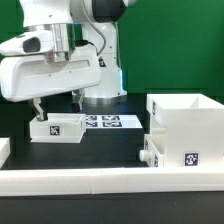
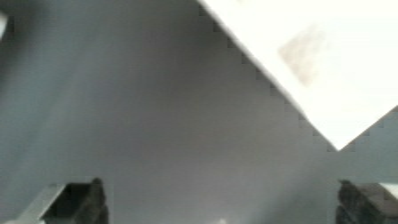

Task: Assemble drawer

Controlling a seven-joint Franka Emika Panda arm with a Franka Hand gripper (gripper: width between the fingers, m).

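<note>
— Drawer box [image 1: 185, 125] first: it stands upright on the counter [image 1: 110, 146], far over on the exterior view's right, open top up, with a black-and-white tag [image 1: 192, 157] on its near face.

— And the small tray [image 1: 57, 129]?

— Well apart from the box, on the exterior view's left, flat on the counter with its own tag facing us. The marker board [image 1: 108, 122] lies just beside it, between tray and robot base.

— Where's the end effector [image 1: 56, 108]?

— Above the counter beside that small tray, fingers spread wide and pointing down, nothing between them. I can't tell whether a fingertip touches the tray's edge.

— The wrist view?

— Blurry. Both dark fingertips [image 2: 80, 200] sit far apart over grey counter, and a white shape [image 2: 329, 60] fills one corner; I can't say which part it is.

— Up front?

— The long low border wall [image 1: 90, 180] runs across the counter's near edge.
</note>
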